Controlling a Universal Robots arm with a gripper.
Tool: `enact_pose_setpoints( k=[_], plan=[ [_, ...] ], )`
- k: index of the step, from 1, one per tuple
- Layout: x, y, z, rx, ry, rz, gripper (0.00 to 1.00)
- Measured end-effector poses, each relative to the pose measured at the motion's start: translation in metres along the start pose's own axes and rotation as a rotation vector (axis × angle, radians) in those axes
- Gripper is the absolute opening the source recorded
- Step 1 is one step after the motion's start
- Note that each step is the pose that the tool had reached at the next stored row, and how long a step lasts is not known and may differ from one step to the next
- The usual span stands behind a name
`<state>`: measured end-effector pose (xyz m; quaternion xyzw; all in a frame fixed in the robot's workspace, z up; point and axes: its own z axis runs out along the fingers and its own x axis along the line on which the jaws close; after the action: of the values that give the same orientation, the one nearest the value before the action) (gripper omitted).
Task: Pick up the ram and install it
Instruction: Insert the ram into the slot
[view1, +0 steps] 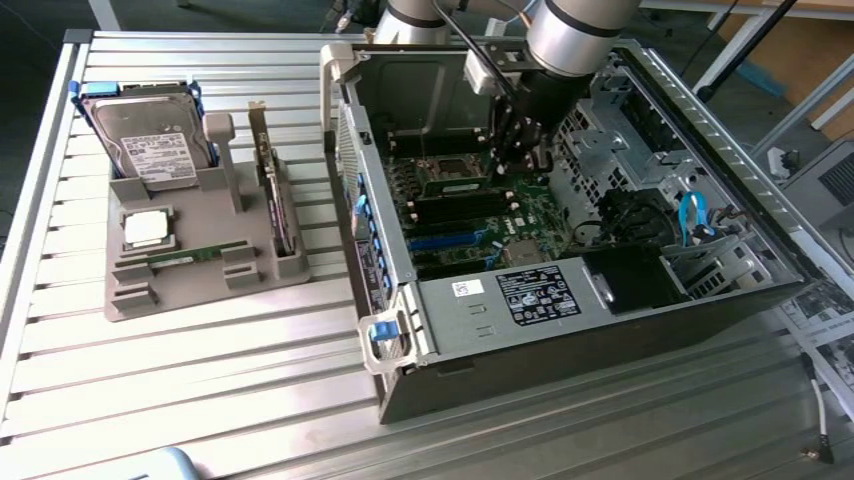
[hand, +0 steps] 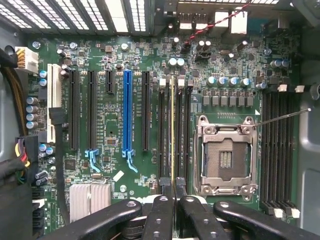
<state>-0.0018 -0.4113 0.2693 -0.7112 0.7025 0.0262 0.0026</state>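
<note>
In the wrist view the ram (hand: 172, 130) shows edge-on as a thin yellowish-green strip. My gripper (hand: 172, 200) is shut on its near end, one black finger on each side. The stick hangs over the row of black memory slots (hand: 180, 125) on the green motherboard, right beside the open silver processor socket (hand: 225, 157). Whether it touches a slot I cannot tell. In the exterior view my gripper (view1: 518, 150) reaches down into the open computer case (view1: 534, 300), over the upper part of the board.
A grey holder (view1: 200, 290) stands on the slatted table at the exterior view's left, carrying a hard drive (view1: 154, 140), a square silver processor chip (view1: 147, 228), an upright dark card (view1: 274, 200) and a small green stick (view1: 187, 258). A blue slot (hand: 127, 115) sits on the board, and case walls surround it.
</note>
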Motion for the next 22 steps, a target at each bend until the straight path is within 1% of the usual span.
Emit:
enact_pose_setpoints(
  k=[9, 15, 22],
  plan=[
    [0.001, -0.0004, 0.012, 0.0, -0.0001, 0.0, 0.12],
    [0.001, -0.0004, 0.0126, 0.0, 0.0, 0.001, 0.12],
    [0.001, -0.0004, 0.013, 0.0008, -0.0006, 0.021, 0.12]
  ],
)
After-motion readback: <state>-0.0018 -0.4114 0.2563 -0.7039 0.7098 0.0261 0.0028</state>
